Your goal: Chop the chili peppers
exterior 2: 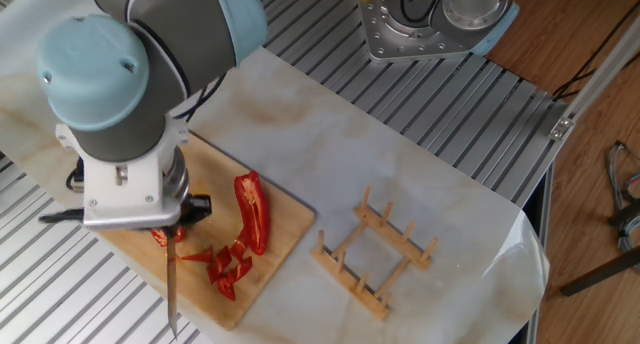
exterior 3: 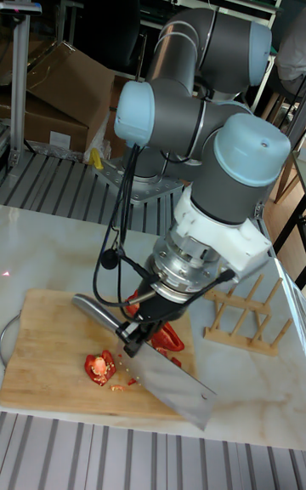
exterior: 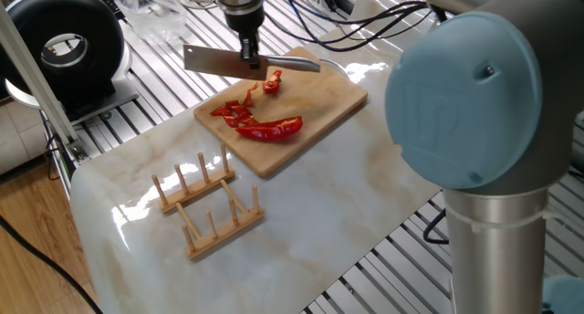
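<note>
**Cleaver held above the board, peppers lying beside and beyond the blade**

The tool (exterior: 248,51) is pinched on a cleaver (exterior: 219,63), gripping it where the blade meets the metal handle. The cleaver hangs clear of the cutting board (exterior: 319,99), with its flat blade reaching out past the board's edge over the slatted metal surface; in the tall fixed view the blade (exterior 3: 174,388) slants down and out across the board's near edge.

The chili peppers (exterior: 265,127) lie on the wooden cutting board (exterior 2: 285,229), which sits along one long edge of the marble tabletop (exterior: 310,223). One long curved half (exterior 2: 252,212) rests toward the board's side nearest the tabletop's middle, well apart from the blade. A cluster of smaller cut pieces (exterior 2: 225,269) lies just beside it, closer to the board's edge and near the blade's line (exterior 2: 171,299). A single separate chunk (exterior: 273,80) lies on the other side of the blade, close beneath the tool; in the tall fixed view this chunk (exterior 3: 100,367) sits on bare board with a few tiny red bits next to it.

No pepper touches the blade in any view.

A wooden dish rack (exterior: 205,204) stands on the tabletop, well apart from the board, toward a short edge.
</note>
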{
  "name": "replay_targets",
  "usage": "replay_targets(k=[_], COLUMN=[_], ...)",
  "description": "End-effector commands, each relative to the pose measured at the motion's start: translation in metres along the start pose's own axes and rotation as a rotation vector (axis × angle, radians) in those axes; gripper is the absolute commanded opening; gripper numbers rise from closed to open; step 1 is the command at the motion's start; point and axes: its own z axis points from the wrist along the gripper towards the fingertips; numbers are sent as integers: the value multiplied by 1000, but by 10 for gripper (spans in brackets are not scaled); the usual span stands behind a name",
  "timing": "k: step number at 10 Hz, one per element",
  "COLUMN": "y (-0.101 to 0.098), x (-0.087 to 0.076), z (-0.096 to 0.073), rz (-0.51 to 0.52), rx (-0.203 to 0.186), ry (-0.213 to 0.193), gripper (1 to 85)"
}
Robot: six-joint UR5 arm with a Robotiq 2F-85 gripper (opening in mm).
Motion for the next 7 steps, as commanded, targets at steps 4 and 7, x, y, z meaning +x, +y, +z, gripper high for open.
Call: replay_targets(k=[4,7], y=[-4,-7], x=[-29,-33], z=[10,19], rz=[-52,-63], rx=[25,27], ry=[-15,-17], gripper=[13,13])
